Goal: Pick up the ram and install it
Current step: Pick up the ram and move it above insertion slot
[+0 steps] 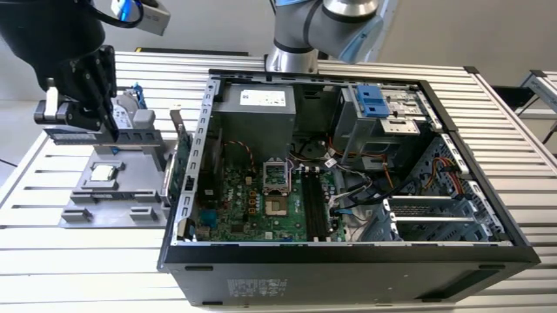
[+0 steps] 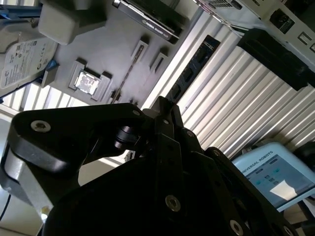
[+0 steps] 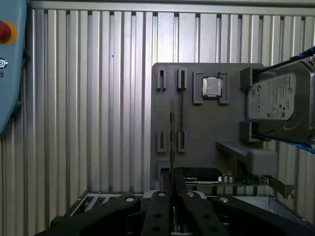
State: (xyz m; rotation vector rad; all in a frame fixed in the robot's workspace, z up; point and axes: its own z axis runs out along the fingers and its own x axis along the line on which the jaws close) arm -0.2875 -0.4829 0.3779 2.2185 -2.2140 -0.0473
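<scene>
1. The fingers (image 3: 160,212) are pinched on the ram (image 3: 172,142). In the first wrist view it sits edge-on, a thin strip running out from between them.
2. The ram hangs above the grey tray (image 1: 113,210), over the tray's slotted part. By my reading it is clear of the slots, not seated in one.
3. The grip looks to be near the middle, with a length sticking out on both sides. I'd hold it firmly and move it slowly with no twisting, since a thin board like this could pivot in the pinch.
4. On the tray, beside the slots, lies the square silver processor chip (image 3: 212,87). It sits low, so it's no real threat.
5. At the tray's far end, the hard drive (image 3: 278,98) in its blue frame stands taller. It's worth keeping the ram's free ends away from it.
6. Along the tray's edge nearest the computer case (image 1: 348,251), an expansion card (image 1: 180,163) stands on edge. That card and the case wall just beyond the tray are the real hurdles, I'd say.
7. Inside the case, well away from the tray, the dark memory slots (image 1: 314,202) lie beside the processor socket, with loose cables close by.
8. The slatted counter (image 1: 261,65) carries both tray and case.
</scene>
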